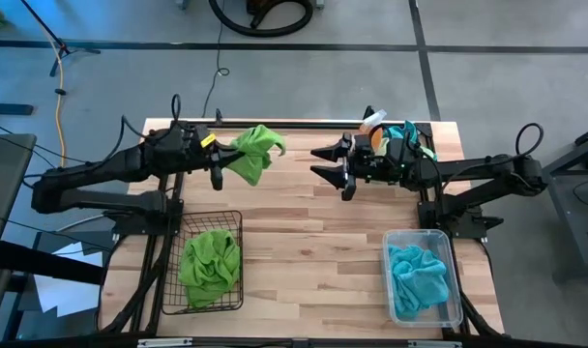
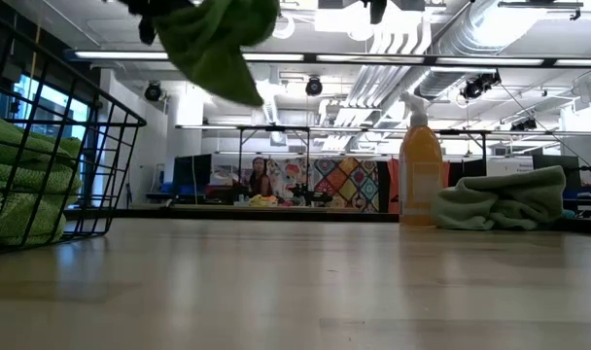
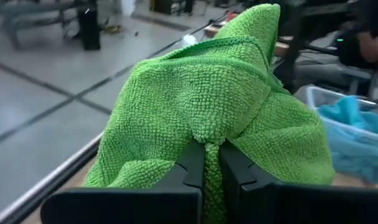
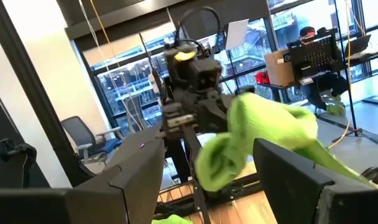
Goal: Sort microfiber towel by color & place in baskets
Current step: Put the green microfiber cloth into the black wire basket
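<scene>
Green towel (image 1: 253, 153) hangs from the left gripper (image 1: 217, 166), whose jaws are pinched fully together on a fold of the cloth; the left wrist view shows the pile bunched up just past the two dark fingers (image 3: 192, 168). It is lifted clear of the worktop (image 1: 304, 242) near the far edge, draping loosely with no clear long axis. The black wire basket (image 1: 173, 290), which already has a green cloth (image 1: 210, 266) in it, lies toward the near edge from the held towel, on the left arm's own side. So the carry looks like a short pull back toward the robot and then a drop, all within the left arm's reach. The right gripper (image 1: 335, 166) waits in the air facing the left one across the middle of the worktop, its jaws spread wide and empty. Behind it sit a turquoise towel (image 1: 408, 135) and an orange spray bottle (image 2: 420, 175); the clear plastic basket (image 1: 451, 246) with a turquoise cloth (image 1: 417, 275) is on that side.
</scene>
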### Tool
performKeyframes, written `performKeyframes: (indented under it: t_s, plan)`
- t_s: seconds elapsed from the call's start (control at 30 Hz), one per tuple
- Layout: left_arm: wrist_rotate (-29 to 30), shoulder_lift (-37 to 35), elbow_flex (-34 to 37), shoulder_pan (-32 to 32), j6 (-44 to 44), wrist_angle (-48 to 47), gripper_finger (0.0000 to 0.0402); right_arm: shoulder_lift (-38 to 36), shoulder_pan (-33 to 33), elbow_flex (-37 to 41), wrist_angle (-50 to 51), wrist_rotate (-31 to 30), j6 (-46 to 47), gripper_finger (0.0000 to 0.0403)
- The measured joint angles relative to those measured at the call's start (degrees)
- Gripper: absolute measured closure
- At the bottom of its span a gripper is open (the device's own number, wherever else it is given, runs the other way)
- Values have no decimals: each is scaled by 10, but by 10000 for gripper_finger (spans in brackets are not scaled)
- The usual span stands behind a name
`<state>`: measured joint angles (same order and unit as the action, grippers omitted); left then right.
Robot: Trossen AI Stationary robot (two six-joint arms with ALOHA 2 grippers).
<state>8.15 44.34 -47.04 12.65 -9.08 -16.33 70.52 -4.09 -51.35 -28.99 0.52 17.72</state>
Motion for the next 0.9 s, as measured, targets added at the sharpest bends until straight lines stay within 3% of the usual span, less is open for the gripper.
performKeyframes:
  t_s: [0.27,0.5,0.67,0.9]
  plan:
    - [24,38,-57,-67,52,-3,401,0,2,-1,-16,13,-21,158]
    - [34,80,-65,-83,67,-4,401,13,17,-96,180,16,-159,158]
    - [34,83,-65,-97,59,-13,401,24,14,-146,219,15,-179,158]
    - [37,52,-65,-134,42,-47,401,25,6,-152,236,12,-181,158]
